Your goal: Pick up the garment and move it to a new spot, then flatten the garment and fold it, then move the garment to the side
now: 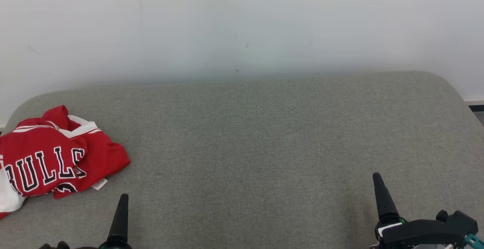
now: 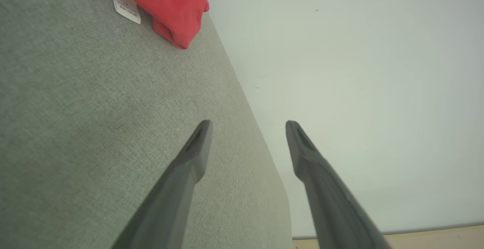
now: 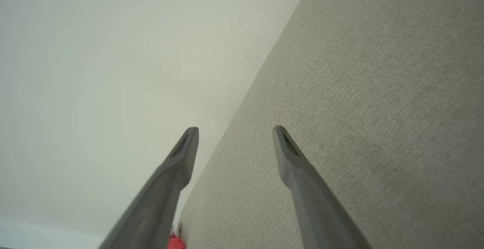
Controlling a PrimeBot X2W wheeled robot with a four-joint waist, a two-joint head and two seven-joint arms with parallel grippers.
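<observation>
Red jersey (image 1: 56, 154) was seen crumpled at the far left end of the grey padded surface (image 1: 264, 135), with a white label (image 1: 99, 184) sticking out at its near edge. Left gripper (image 2: 247, 126) was held with fingers spread apart, empty, near the jersey but not touching. Right gripper (image 3: 234, 129) was likewise spread and empty, well apart from it. Pick-up was judged not yet started. It was best left to the left gripper: a raised fold pinched, not the label, with enough cloth taken to lift clear toward the bare middle.

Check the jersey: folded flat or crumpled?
Crumpled. The red jersey lies bunched in uneven folds at the cushion's left end, tag sticking out.
</observation>
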